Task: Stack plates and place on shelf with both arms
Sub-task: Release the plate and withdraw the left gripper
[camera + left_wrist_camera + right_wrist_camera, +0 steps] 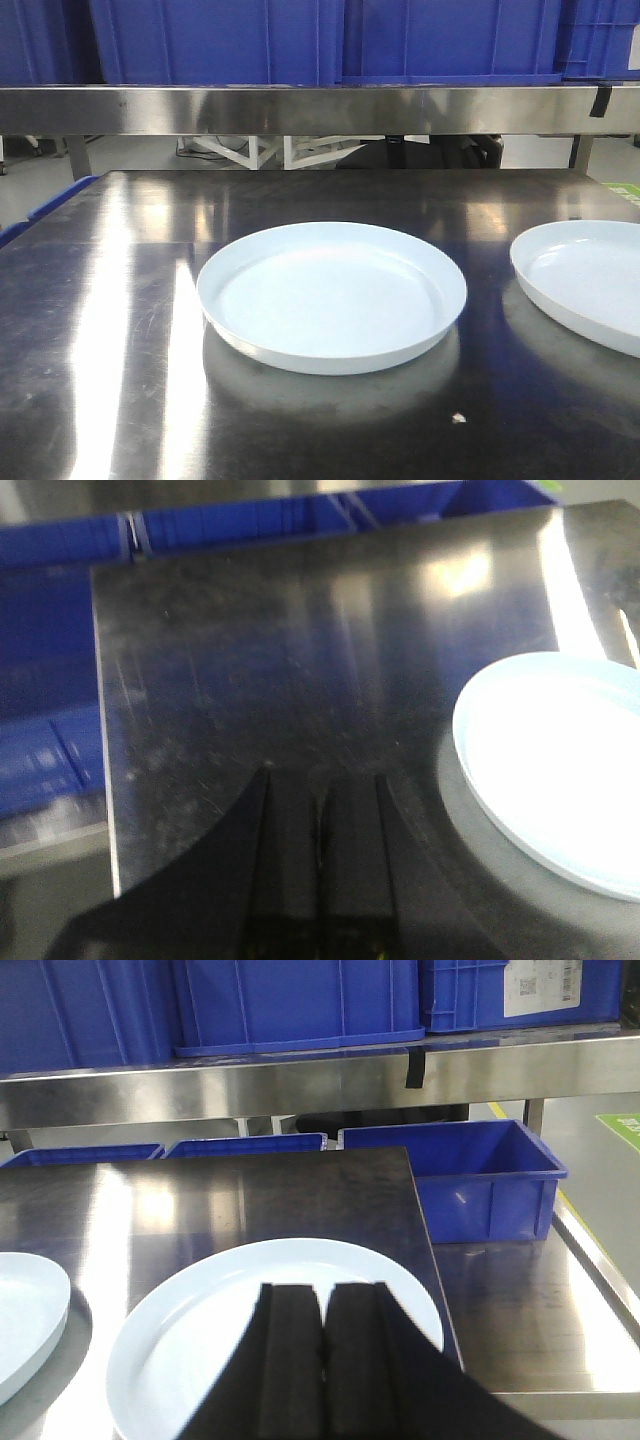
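Note:
Two pale bluish-white plates lie flat and apart on the dark steel tabletop [120, 330]. One plate [331, 295] is at the middle; it also shows at the right of the left wrist view [560, 760]. The second plate [590, 280] is at the right edge and shows at the lower middle of the right wrist view [200, 1330]. My left gripper [322, 785] is shut and empty over bare tabletop, left of the middle plate. My right gripper [322, 1295] is shut and empty above the second plate. The shelf's steel front rail [320, 108] runs across the back. Neither gripper shows in the front view.
Blue crates [230, 40] stand on the shelf. An open blue crate [480, 1175] sits on a lower steel surface to the right of the tabletop. More blue crates [50, 720] lie beyond the tabletop's left edge.

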Tool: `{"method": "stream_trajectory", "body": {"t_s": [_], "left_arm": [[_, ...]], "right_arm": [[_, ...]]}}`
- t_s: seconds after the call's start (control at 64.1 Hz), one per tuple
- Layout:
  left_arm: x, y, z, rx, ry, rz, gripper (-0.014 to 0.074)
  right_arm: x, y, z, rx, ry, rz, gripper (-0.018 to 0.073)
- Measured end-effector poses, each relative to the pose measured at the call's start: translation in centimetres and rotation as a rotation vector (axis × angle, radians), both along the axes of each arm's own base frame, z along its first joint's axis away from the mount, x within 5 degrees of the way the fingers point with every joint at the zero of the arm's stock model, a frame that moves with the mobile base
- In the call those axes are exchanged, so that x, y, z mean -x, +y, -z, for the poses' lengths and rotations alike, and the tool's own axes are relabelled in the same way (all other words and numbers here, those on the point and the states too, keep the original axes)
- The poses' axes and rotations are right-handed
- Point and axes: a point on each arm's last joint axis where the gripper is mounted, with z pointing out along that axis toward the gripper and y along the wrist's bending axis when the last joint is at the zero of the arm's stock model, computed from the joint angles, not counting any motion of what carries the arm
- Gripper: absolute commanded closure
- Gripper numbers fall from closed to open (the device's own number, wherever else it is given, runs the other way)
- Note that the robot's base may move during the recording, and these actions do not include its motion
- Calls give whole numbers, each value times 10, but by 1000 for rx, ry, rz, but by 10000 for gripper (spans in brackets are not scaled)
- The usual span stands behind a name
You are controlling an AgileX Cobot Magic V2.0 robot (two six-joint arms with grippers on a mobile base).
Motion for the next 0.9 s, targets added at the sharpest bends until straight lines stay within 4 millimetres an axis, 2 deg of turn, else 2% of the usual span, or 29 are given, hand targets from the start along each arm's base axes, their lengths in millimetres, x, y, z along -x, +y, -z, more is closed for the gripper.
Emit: {"method": "stream_trajectory", "body": {"t_s": [0.156,0.359,0.748,0.904], "left_arm": [[18,17,2,-1,-99,-56,516],[33,39,5,14,-175,-192,516],[65,47,8,62,-340,-210,516],[68,47,7,69,-363,-211,516]], "right_arm": [[0,0,0,0,0,0,517],[0,0,0,0,0,0,517],[0,0,0,0,0,0,517],[0,0,0,0,0,0,517]]}}
